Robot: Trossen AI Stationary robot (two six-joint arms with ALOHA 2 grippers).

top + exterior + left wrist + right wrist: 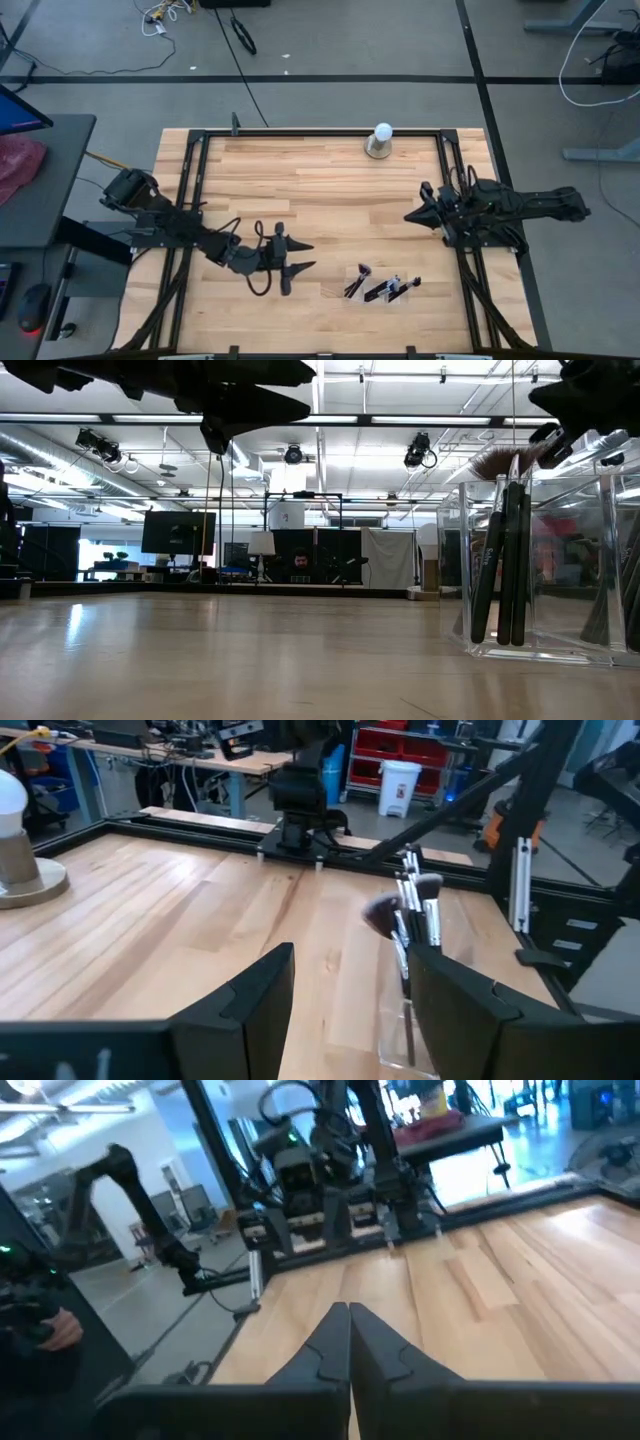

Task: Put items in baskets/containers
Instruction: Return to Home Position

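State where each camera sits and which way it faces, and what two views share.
High view: overhead, looking straight down on the table; left claw open, right claw shut.
Low view: tabletop height, looking level past the clear organizer into the room; left claw overhead.
Left wrist view: looks across the table between its open fingers.
Right wrist view: looks across the table over its shut fingers.
Shared: low and left wrist views both show the brushes in the organizer.

Clear tray [572,582] runs off the low view's edge — brushes [385,289] uncountable.
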